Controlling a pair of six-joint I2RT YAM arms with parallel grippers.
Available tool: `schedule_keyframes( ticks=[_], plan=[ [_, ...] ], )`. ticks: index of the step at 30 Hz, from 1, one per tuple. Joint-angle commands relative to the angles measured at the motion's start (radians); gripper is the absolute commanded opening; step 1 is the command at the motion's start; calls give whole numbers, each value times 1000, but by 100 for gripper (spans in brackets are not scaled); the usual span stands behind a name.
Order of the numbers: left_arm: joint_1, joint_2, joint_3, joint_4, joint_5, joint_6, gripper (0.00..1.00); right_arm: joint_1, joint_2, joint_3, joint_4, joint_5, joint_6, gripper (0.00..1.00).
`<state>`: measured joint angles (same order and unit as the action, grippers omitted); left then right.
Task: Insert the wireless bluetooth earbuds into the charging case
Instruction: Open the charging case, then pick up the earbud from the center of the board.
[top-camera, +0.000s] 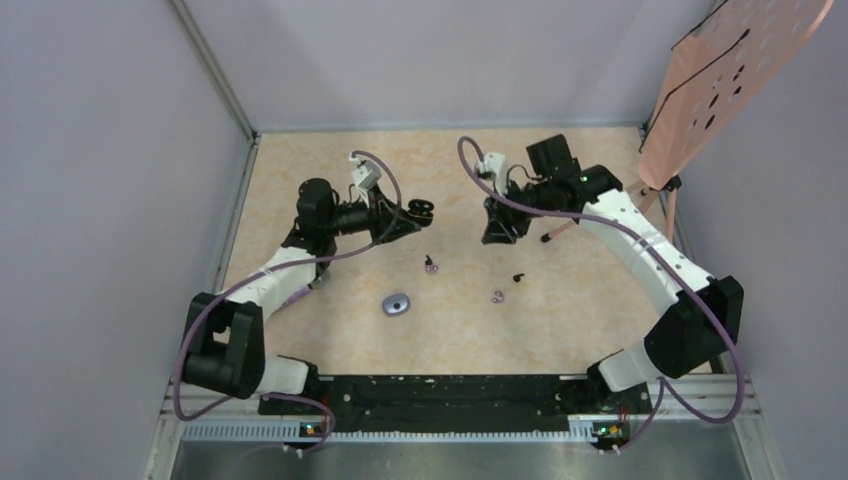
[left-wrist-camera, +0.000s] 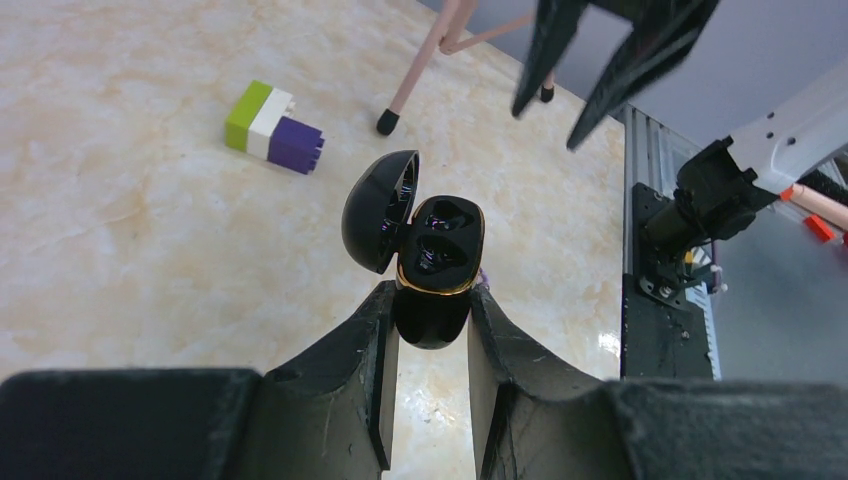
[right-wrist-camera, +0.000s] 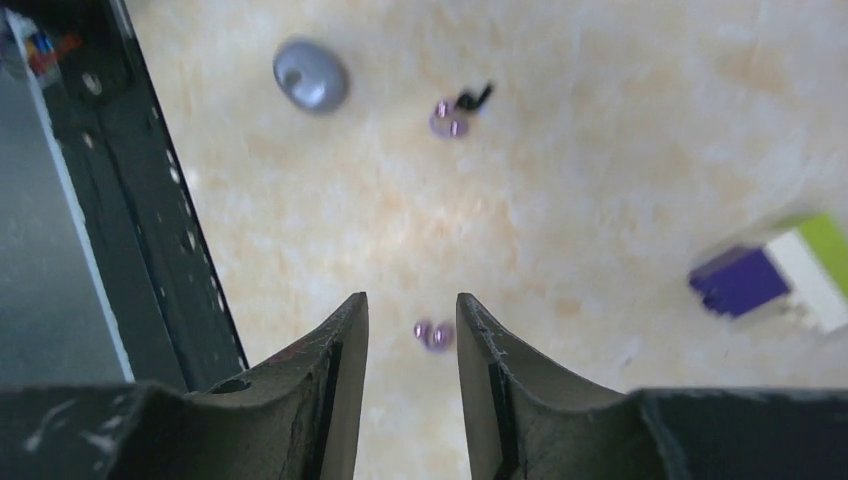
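Observation:
My left gripper (left-wrist-camera: 432, 295) is shut on the base of the charging case (left-wrist-camera: 440, 250), black with a gold rim. The case's lid (left-wrist-camera: 380, 210) hangs open and both sockets look empty. In the top view the left gripper (top-camera: 415, 210) holds the case above the table's middle. Four earbuds lie on the table: two black ones (top-camera: 518, 276) and two purple ring-like ones, one black touching one purple. My right gripper (right-wrist-camera: 412, 305) hovers open and empty high above a purple ring-like earbud (right-wrist-camera: 434, 335), which shows between its fingers.
A grey oval object (top-camera: 397, 303) lies nearer the front. A green, white and purple block (left-wrist-camera: 273, 126) sits at the back beside the pink stand's foot (left-wrist-camera: 388, 122). The pink perforated board (top-camera: 720, 80) leans at the back right. Walls close in the left and back.

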<state>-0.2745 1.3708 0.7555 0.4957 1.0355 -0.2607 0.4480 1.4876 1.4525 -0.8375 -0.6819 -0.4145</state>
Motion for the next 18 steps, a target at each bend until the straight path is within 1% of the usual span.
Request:
schedule_keyframes(
  ticks=[1, 4, 7, 12, 15, 18],
  plan=[
    [58, -45, 26, 15, 24, -67, 0, -12, -60, -145, -117, 121, -204, 35],
    [78, -86, 32, -50, 8, -31, 0, -25, -32, -189, -132, 150, -291, 33],
    [85, -121, 44, -118, -2, -6, 0, -36, 39, -193, -146, 167, -358, 31],
    [95, -177, 46, -218, -25, 31, 0, -39, 140, -206, -148, 262, -527, 30],
    [102, -201, 44, -275, -42, 59, 0, -41, 204, -200, -120, 324, -557, 28],
    [112, -218, 45, -308, -57, 72, 0, -40, 253, -186, -82, 362, -530, 28]
  ],
)
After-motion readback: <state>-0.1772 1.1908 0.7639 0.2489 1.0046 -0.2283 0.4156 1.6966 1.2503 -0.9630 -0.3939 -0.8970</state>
